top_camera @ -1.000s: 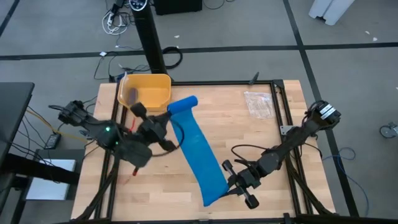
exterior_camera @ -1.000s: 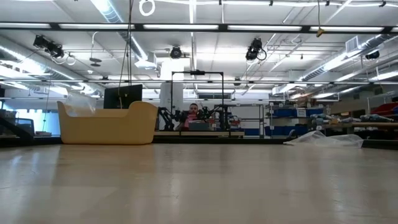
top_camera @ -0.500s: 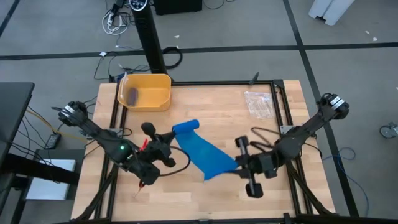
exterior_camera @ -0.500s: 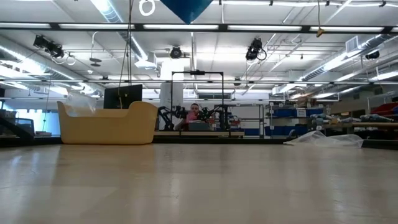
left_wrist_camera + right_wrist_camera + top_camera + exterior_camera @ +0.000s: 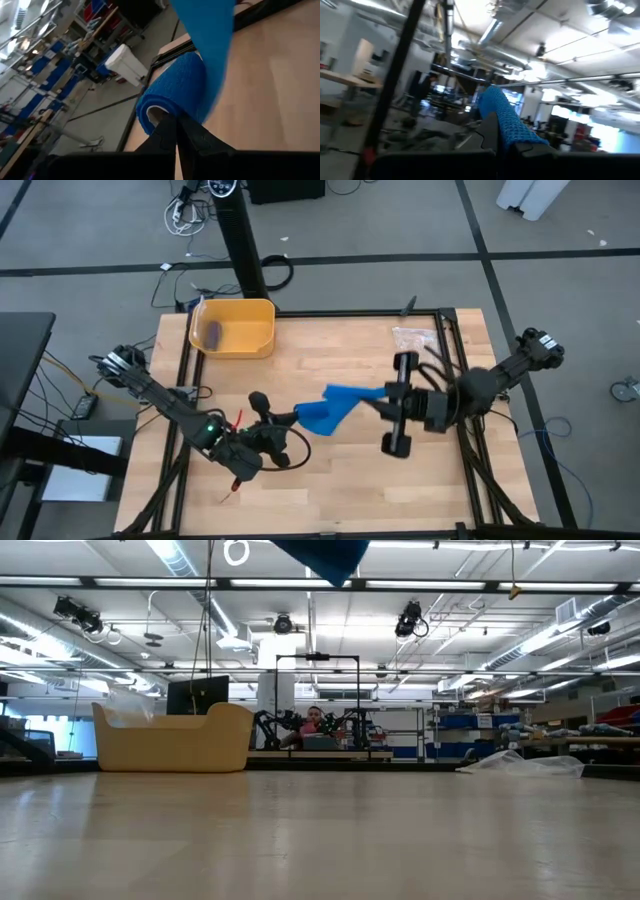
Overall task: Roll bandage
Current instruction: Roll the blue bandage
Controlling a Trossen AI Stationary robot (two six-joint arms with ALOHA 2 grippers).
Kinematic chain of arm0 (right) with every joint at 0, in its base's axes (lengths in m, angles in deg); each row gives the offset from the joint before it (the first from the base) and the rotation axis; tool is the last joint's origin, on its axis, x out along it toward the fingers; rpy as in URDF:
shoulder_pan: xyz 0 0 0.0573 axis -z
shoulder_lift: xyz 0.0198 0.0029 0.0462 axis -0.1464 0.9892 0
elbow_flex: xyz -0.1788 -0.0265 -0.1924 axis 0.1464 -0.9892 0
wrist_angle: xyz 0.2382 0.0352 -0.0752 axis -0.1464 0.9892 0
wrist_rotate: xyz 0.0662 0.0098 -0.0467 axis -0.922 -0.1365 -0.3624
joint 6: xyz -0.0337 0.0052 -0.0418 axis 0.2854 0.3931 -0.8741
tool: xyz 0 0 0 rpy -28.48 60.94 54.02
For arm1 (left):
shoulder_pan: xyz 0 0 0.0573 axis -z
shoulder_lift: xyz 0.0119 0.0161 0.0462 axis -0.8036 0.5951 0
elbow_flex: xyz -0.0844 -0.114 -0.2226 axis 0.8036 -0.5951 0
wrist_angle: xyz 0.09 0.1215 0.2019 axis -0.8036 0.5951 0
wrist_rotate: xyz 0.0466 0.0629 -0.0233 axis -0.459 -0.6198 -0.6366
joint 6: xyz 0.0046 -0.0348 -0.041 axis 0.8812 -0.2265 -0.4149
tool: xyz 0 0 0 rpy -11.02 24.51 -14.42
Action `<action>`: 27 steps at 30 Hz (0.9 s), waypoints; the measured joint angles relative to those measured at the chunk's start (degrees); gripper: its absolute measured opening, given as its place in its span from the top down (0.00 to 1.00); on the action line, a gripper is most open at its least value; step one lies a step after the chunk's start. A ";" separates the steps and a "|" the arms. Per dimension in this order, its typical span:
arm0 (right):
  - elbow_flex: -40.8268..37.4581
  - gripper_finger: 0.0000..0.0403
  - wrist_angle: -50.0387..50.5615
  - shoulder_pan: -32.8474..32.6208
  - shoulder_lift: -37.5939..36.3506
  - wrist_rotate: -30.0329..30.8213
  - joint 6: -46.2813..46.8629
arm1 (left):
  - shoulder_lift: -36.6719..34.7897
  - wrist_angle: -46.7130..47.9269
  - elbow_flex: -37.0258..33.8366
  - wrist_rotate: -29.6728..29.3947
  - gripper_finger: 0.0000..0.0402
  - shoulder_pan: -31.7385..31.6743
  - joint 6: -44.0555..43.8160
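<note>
The bright blue bandage [image 5: 335, 405] is held up over the table's middle between my two grippers. Its lowest part shows at the top of the low view [image 5: 322, 554]. Its rolled end [image 5: 172, 90] is at my left gripper [image 5: 288, 420], which is shut on it. The flat band [image 5: 205, 35] runs from the roll to my right gripper [image 5: 385, 397], which is shut on the free end [image 5: 501, 119]. My left gripper pinches the roll at the rim of its open end [image 5: 159, 114] between its two fingers. The fingers come roughly level from the table's left. The roll is lifted clear of the table. My right gripper pinches the band's free end [image 5: 504, 131] between its two fingers, coming from the table's right. The band is lifted clear and sags a little toward the roll.
A yellow bin [image 5: 235, 326] stands at the far left with a dull purple-grey cylinder [image 5: 212, 333] inside; it also shows in the low view [image 5: 175, 736]. A clear plastic packet [image 5: 412, 338] lies at the far right. A person [image 5: 314, 720] sits in the room beyond.
My left gripper has carried the rolled end from beside the bin toward the table's near edge. My right gripper has gone from the near edge toward the far edge and turned. The two ends have come closer, and the long stretched band now hangs short between them.
</note>
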 joint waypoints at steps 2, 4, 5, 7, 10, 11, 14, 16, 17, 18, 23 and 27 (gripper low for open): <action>1.44 1.00 0.45 1.50 0.00 -0.01 -1.00 | 0.78 -0.58 0.00 1.05 0.99 0.00 0.10; 2.67 1.00 0.57 3.12 0.00 -0.01 -1.15 | 1.70 -1.67 0.00 2.44 0.99 0.00 0.10; 3.26 1.00 0.97 3.91 0.00 -0.01 -1.16 | 2.14 -1.89 0.00 2.74 0.99 0.00 0.20; 4.71 1.00 2.54 5.57 0.01 -0.02 -1.22 | 2.88 -2.57 0.00 3.02 0.99 0.04 0.35; 6.15 1.00 4.32 8.17 0.00 -1.02 -1.24 | 3.26 -4.41 0.00 3.23 0.99 0.54 1.40; 6.26 1.00 4.59 9.23 0.00 -1.86 -1.24 | 3.29 -5.65 0.00 3.26 0.99 0.73 1.46; 6.24 1.00 5.57 12.66 0.09 -3.55 -1.26 | 3.31 -8.84 0.36 4.05 0.99 1.52 2.17; 6.24 1.00 6.98 15.15 0.09 -4.24 -1.09 | 3.33 -10.33 1.37 4.83 0.99 2.41 3.50; 6.24 1.00 7.94 16.34 0.09 -4.73 -0.77 | 3.33 -10.93 2.01 5.16 0.99 2.83 4.04; 6.24 1.00 8.82 17.50 0.27 -5.16 -0.15 | 3.33 -11.29 2.59 5.28 0.99 3.13 4.38; 6.20 0.98 15.89 21.99 1.20 -8.73 7.30 | 3.33 -13.47 4.75 6.76 0.99 4.39 4.77; 6.18 0.91 22.91 23.82 1.77 -9.39 14.57 | 3.33 -14.24 5.29 8.34 0.99 4.83 4.39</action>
